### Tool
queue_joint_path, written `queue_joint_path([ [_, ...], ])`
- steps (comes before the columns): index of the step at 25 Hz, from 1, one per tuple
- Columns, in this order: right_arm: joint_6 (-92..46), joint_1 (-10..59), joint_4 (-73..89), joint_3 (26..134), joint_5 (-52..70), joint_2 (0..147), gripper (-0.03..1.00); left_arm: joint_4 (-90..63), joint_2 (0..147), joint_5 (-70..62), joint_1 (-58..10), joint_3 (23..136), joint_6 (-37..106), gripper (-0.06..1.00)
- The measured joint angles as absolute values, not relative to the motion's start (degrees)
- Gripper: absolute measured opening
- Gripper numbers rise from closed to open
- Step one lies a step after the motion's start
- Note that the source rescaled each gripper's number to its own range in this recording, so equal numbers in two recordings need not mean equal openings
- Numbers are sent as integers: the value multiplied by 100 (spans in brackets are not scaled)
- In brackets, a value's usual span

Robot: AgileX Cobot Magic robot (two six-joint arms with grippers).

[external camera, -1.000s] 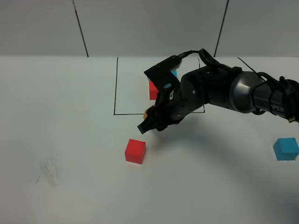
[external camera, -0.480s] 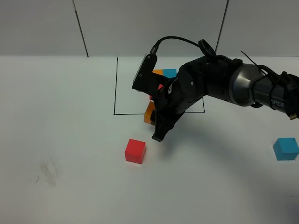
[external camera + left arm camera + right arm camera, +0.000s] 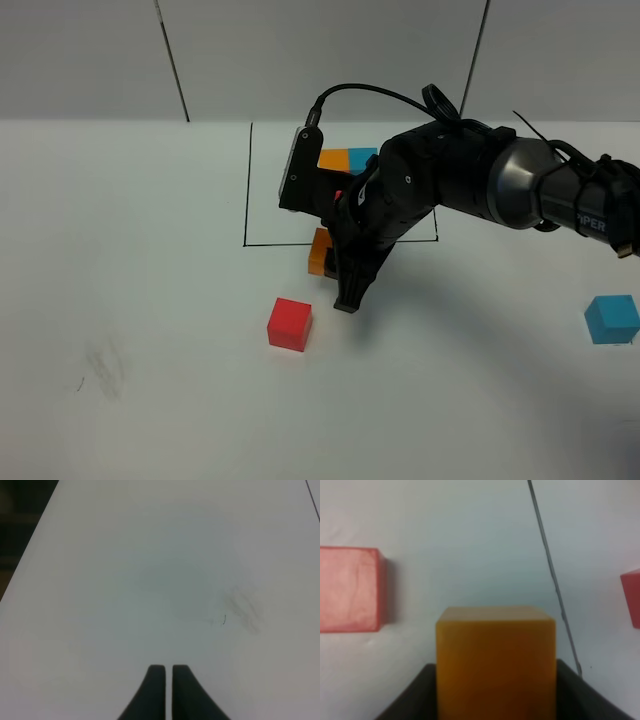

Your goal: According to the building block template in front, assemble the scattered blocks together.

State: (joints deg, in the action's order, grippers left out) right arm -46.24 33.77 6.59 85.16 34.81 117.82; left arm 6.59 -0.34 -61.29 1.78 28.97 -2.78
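Note:
My right gripper [image 3: 332,268] reaches across the middle and is shut on the orange cube [image 3: 320,252], held just at the front line of the black drawn frame [image 3: 247,180]. The wrist view shows that cube [image 3: 495,655] between the dark fingers [image 3: 407,700]. The loose red cube [image 3: 290,324] lies a little in front and to the left of it, also seen in the wrist view [image 3: 349,589]. The loose blue cube [image 3: 612,318] lies far right. The template's orange [image 3: 333,159] and blue [image 3: 362,157] cubes show behind the arm; its red cube [image 3: 632,597] is mostly hidden. My left gripper [image 3: 167,690] is shut and empty.
The white table [image 3: 150,250] has a faint grey smudge [image 3: 103,365] at the front left, which also shows under the left gripper [image 3: 240,607]. The right arm's bulk [image 3: 470,190] covers the right half of the frame.
My right wrist has turned, so the fingers now point down. The orange cube has moved slightly forward toward the loose red cube. The template's orange and blue cubes have come into view.

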Motion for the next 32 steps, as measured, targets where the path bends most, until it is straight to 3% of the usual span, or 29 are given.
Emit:
queue_joint_path([
  [16, -5160, 3388, 1003, 8969, 3631, 12187, 51, 659, -34, -6129, 178, 2897, -278, 0],
  [32, -8302, 3388, 924, 8980, 3762, 12232, 51, 659, -34, -6129, 178, 2897, -278, 0],
])
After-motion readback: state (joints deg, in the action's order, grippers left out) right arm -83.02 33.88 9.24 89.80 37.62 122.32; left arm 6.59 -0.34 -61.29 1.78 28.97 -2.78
